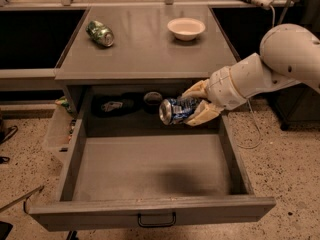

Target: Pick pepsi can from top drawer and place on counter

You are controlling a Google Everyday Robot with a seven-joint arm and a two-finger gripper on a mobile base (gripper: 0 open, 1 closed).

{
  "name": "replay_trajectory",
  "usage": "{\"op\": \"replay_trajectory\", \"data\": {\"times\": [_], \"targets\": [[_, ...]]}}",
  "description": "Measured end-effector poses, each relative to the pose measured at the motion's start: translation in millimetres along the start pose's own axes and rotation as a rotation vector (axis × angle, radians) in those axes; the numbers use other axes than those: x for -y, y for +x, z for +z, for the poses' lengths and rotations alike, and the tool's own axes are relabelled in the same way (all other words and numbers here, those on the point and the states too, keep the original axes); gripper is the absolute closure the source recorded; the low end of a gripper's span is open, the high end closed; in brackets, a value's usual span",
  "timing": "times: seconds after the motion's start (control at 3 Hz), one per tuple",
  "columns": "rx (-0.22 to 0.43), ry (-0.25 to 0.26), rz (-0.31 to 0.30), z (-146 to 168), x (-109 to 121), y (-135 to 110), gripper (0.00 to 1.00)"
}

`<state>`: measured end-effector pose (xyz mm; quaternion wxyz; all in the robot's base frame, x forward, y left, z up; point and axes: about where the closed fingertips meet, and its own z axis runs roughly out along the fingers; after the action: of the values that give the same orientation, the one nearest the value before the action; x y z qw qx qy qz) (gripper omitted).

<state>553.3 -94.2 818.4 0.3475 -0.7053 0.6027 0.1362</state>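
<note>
The pepsi can (176,110) is a dented blue can with silver ends, lying sideways in my gripper (196,105), which is shut on it. The cream fingers (202,115) clamp it from the right. The can hangs in the air above the back of the open top drawer (150,166), just below and in front of the counter's (145,41) front edge. The white arm comes in from the right. The drawer is pulled out wide, with a small dark handle (156,219) on its front panel.
A green dented can (100,33) lies at the counter's back left and a white bowl (186,28) at its back right. Dark items (152,100) sit in the recess behind the drawer. A translucent bin (57,129) hangs at the left. A cable (250,129) trails at the right.
</note>
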Motion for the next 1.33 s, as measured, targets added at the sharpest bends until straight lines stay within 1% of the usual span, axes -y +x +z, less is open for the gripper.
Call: {"op": "replay_trajectory", "data": {"times": [0.33,0.67,1.0,1.33], "targets": [[0.003,-0.005,0.0,1,0,-1,1.0],[-0.008,0.008,-0.067,-17,29,-26,1.0],[0.008,-0.055,-0.164,-21,67,-62,1.0],[0.009,-0.049,-0.247,-19,116,-85,1.0]]}}
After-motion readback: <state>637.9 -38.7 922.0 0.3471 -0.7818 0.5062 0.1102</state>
